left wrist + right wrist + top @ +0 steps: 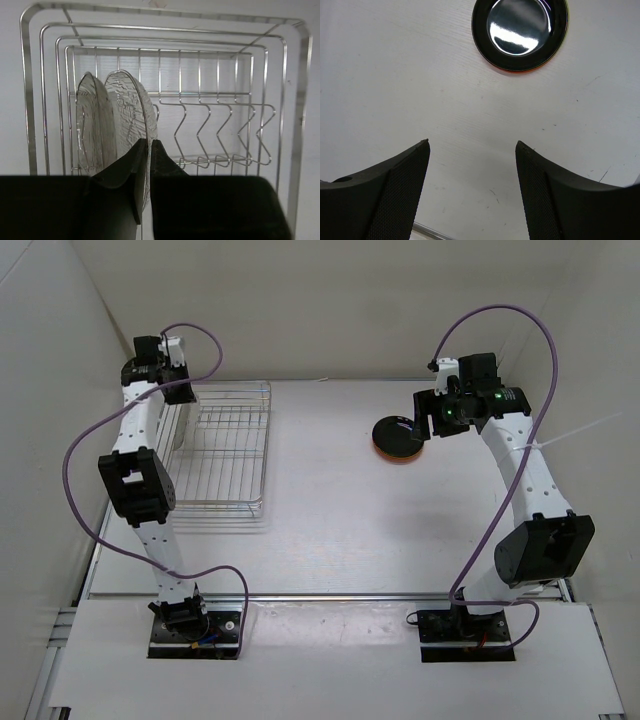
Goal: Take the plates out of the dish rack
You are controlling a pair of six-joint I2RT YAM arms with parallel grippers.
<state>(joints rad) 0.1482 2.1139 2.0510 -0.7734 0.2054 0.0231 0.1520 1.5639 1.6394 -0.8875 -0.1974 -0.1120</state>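
In the left wrist view a clear textured plate (131, 107) stands upright on edge in the dish rack (220, 120). My left gripper (149, 145) is shut on its near rim, the thin edge pinched between both fingers. A second clear ribbed round shape (92, 120) stands just left of it. From above, the rack (235, 455) lies at the left of the table. At the right a glossy black plate (520, 30) lies on top of a stack (398, 438) with an orange plate at the bottom. My right gripper (473, 142) hovers open and holds nothing, just near of that stack.
The rack's raised wire sides and zigzag dividers (235, 125) surround the held plate. White walls enclose the table on the left, right and back. A purple cable (100, 440) loops beside the left arm, another (500, 315) above the right arm.
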